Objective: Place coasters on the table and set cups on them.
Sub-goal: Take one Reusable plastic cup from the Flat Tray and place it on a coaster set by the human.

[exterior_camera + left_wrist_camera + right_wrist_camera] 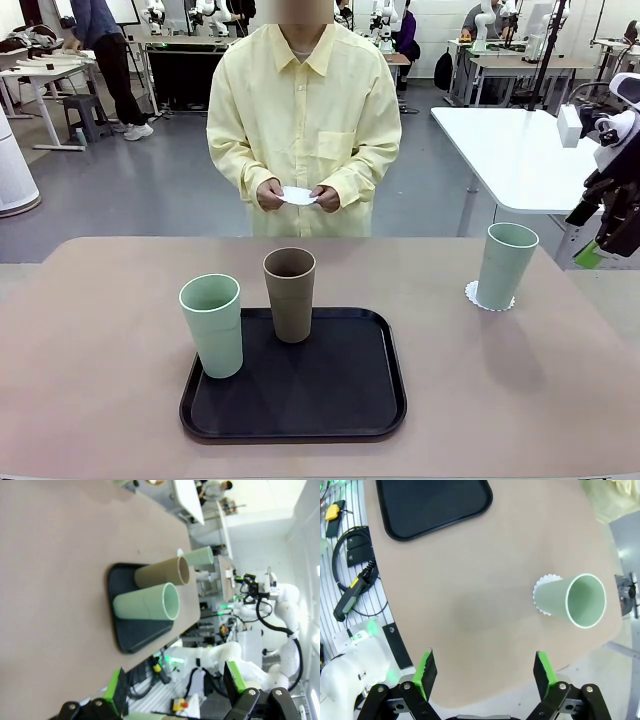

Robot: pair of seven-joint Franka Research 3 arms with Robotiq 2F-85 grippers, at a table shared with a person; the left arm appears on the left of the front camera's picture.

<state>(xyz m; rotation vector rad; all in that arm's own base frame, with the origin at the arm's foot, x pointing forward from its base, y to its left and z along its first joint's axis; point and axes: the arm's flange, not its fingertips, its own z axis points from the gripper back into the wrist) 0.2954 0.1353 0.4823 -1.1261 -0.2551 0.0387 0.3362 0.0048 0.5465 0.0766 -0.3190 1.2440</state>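
The person at the far side holds one white lacy coaster (297,196) in both hands above the table (100,330). On the right, a mint cup (506,264) (575,601) stands on another coaster (487,298) (542,592). A second mint cup (212,325) (145,604) and the brown cup (289,294) (162,573) stand on the black tray (295,385). My right gripper (600,235) (485,669) hangs open and empty, right of and above the cup on its coaster. Off the table's left edge, my left gripper (175,682) is open and empty too.
The black tray (135,635) (430,505) lies in the middle near my edge. A white table (510,150) stands behind on the right. Cables and a controller (350,597) lie below the table's edge. Bare tabletop spreads left of the tray and between tray and right cup.
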